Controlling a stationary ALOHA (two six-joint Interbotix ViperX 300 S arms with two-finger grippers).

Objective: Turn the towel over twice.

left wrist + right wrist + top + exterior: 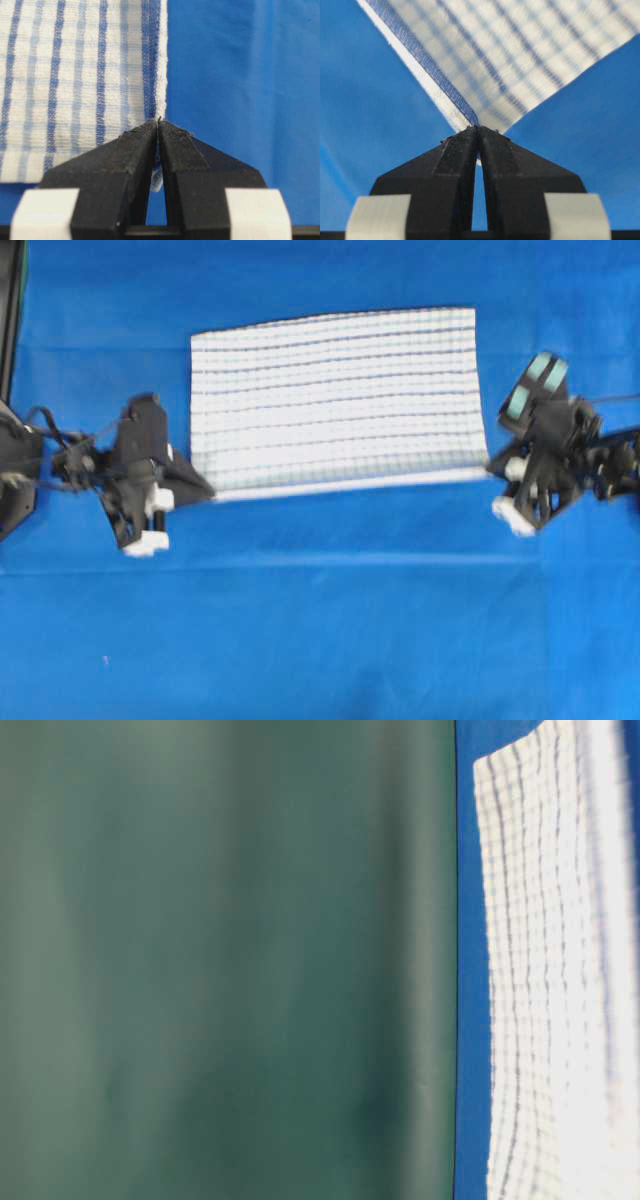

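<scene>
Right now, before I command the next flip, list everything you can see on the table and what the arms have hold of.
towel: one, white with thin dark-blue and light-blue stripes, spread flat across the middle, its near edge stretched between the two arms.
blue cloth: one, plain blue, covering the table under the towel.
left gripper: one, black, at the towel's near corner on the overhead view's left, jaws shut on that corner.
right gripper: one, black, at the opposite near corner, jaws shut on it.
</scene>
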